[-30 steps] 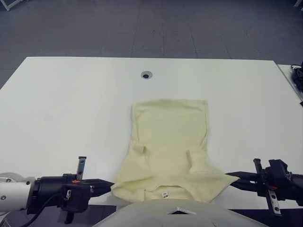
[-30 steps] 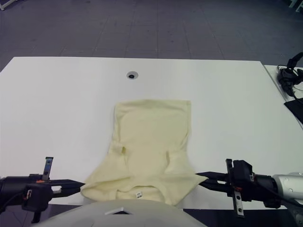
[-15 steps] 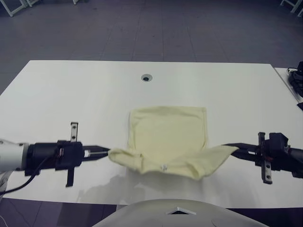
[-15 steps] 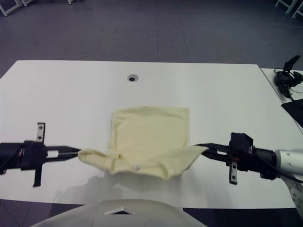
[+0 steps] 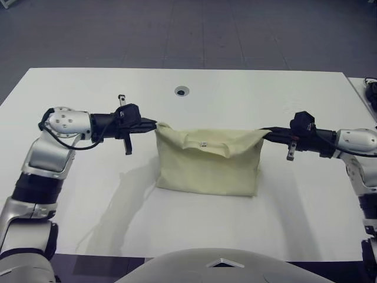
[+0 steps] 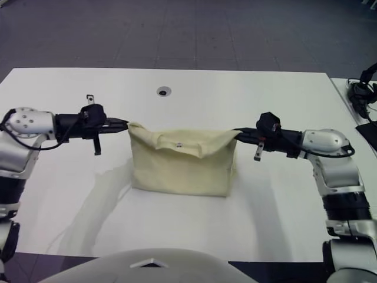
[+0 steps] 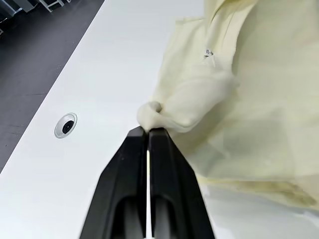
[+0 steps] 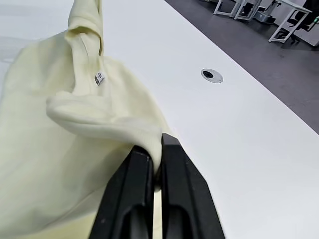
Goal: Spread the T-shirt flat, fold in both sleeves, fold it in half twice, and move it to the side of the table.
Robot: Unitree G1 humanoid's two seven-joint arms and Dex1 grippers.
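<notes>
The pale-yellow T-shirt (image 5: 206, 168) is laid folded at the middle of the white table (image 5: 88, 206). Its far corners are held raised, clamped by the left gripper (image 5: 152, 124) and the right gripper (image 5: 266, 131). A cable hole (image 5: 182, 91) is seen beyond.

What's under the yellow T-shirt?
The white table. The T-shirt touches it along its near edge, while the left gripper and right gripper hold its top corners up. The tabletop right beneath the cloth is covered, so anything there stays hidden.
</notes>
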